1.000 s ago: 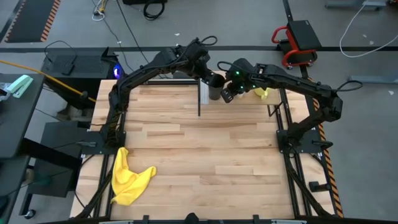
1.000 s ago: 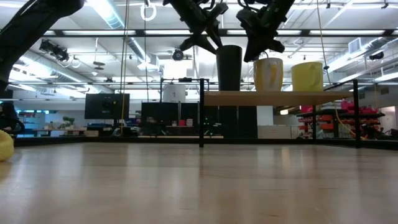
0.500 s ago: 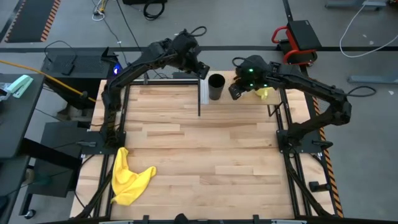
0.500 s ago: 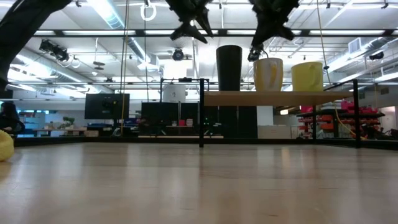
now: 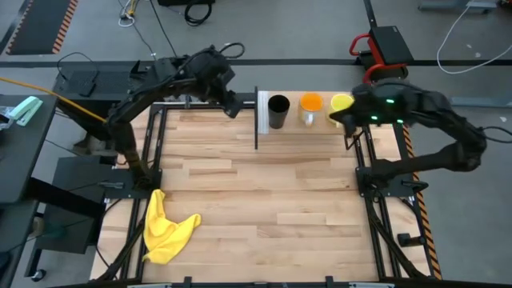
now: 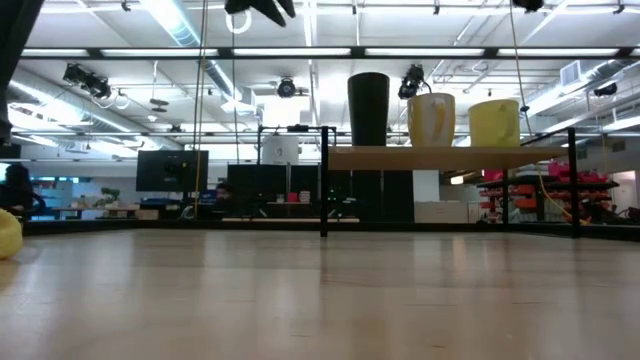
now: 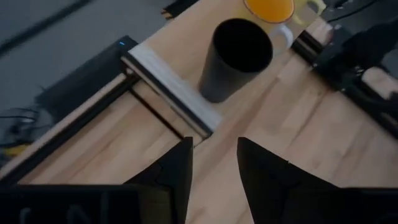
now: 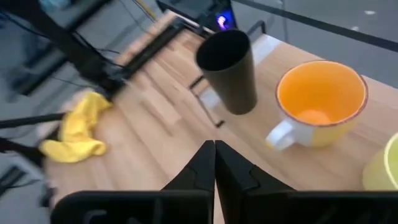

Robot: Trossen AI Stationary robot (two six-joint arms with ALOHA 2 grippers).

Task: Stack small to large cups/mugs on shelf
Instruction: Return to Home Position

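Observation:
Three cups stand in a row on the shelf [image 6: 440, 156], each on its base. The black cup [image 5: 278, 110] is nearest the white end panel [image 5: 262, 112], then the orange mug [image 5: 310, 102], then the yellow-green mug [image 5: 342, 102]. My left gripper [image 7: 214, 165] hangs open and empty above the table, left of the end panel and pointing down at the black cup [image 7: 236, 59]. My right gripper [image 8: 214, 163] is shut and empty, raised near the shelf's right end, looking over the orange mug [image 8: 320, 102] and the black cup [image 8: 227, 71].
A crumpled yellow cloth [image 5: 166, 228] lies at the table's near left corner. The wide wooden tabletop [image 5: 264, 192] stretches in front of the shelf. Black frame posts [image 5: 364, 172] stand along both sides of the table.
Both grippers have drawn up and away from the cups. The left has gone from beside the black cup toward the table's left edge, and the right from over the orange mug toward the right edge. The three cups have stayed in place on the shelf.

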